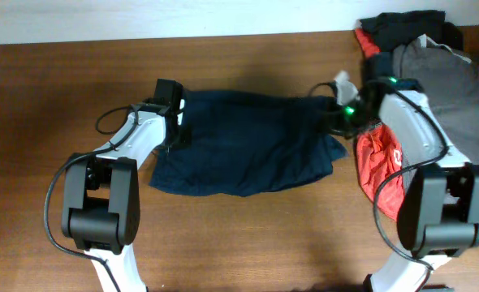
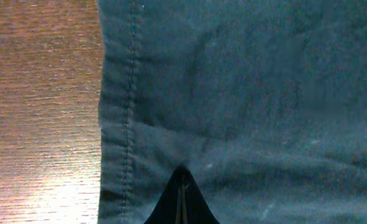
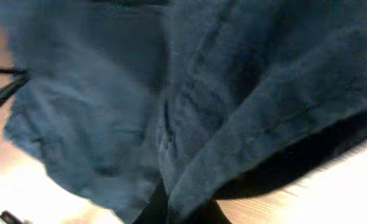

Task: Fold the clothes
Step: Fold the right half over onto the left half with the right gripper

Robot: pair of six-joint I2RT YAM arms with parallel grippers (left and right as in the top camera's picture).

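The dark navy-blue shorts [image 1: 252, 142] lie spread across the middle of the wooden table [image 1: 248, 243]. My left gripper [image 1: 177, 122] is at their left edge. In the left wrist view its fingers [image 2: 182, 200] are shut, pinching the cloth [image 2: 246, 93] beside a stitched hem [image 2: 130, 93]. My right gripper [image 1: 337, 113] is at the shorts' right edge. In the right wrist view its fingers [image 3: 183, 208] are shut on a fold of the shorts [image 3: 233, 93], which is raised off the table and hides most of the fingers.
A pile of other clothes lies at the back right: grey trousers [image 1: 463, 77], a red-orange garment [image 1: 377, 166] under my right arm, and a black garment [image 1: 402, 26]. The table's far edge runs along the top of the overhead view.
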